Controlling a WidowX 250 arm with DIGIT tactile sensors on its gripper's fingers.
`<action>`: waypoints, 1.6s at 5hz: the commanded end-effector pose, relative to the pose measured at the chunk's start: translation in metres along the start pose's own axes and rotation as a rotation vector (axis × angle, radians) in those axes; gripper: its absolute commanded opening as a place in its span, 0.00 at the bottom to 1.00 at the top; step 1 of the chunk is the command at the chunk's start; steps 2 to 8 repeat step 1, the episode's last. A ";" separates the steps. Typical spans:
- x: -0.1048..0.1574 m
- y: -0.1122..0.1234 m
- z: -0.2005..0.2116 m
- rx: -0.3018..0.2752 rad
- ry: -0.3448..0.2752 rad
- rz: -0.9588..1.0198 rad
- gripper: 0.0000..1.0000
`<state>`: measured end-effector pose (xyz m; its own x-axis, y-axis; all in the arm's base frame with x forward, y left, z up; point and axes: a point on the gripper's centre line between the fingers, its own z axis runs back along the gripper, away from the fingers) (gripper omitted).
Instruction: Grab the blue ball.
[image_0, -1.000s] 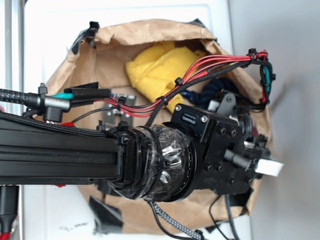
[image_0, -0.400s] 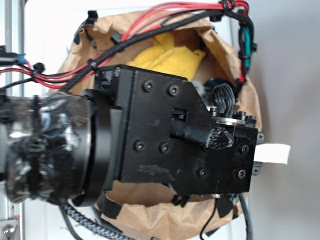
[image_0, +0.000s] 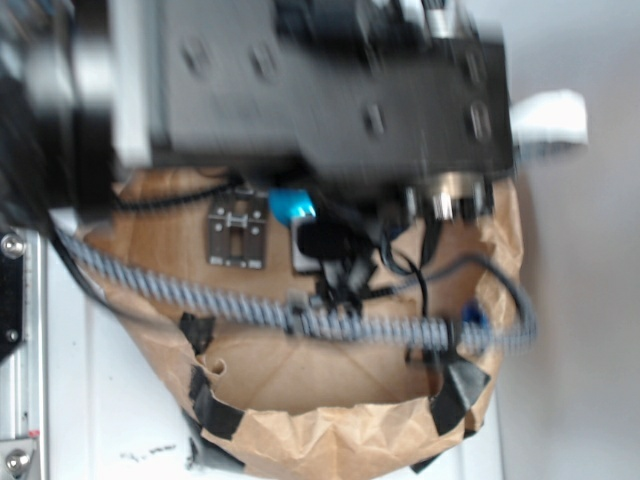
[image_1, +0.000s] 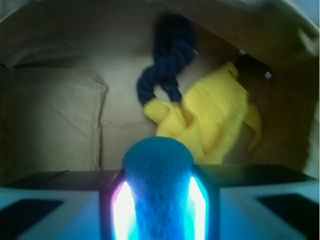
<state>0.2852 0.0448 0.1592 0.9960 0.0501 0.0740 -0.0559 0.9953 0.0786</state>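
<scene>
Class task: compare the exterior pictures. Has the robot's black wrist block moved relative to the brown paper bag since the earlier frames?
Yes. The wrist block has shifted toward the picture's top edge, uncovering the paper bag floor and metal bracket.

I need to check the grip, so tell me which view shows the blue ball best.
The wrist view. The blue ball fills the lower middle of it, pinched between the claw's two fingers. The exterior view is blurred and shows only a small blue patch under the arm, beside the metal bracket.
</scene>
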 end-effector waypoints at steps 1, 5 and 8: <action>-0.012 0.009 0.045 -0.072 -0.175 -0.028 0.00; -0.012 0.009 0.045 -0.072 -0.175 -0.028 0.00; -0.012 0.009 0.045 -0.072 -0.175 -0.028 0.00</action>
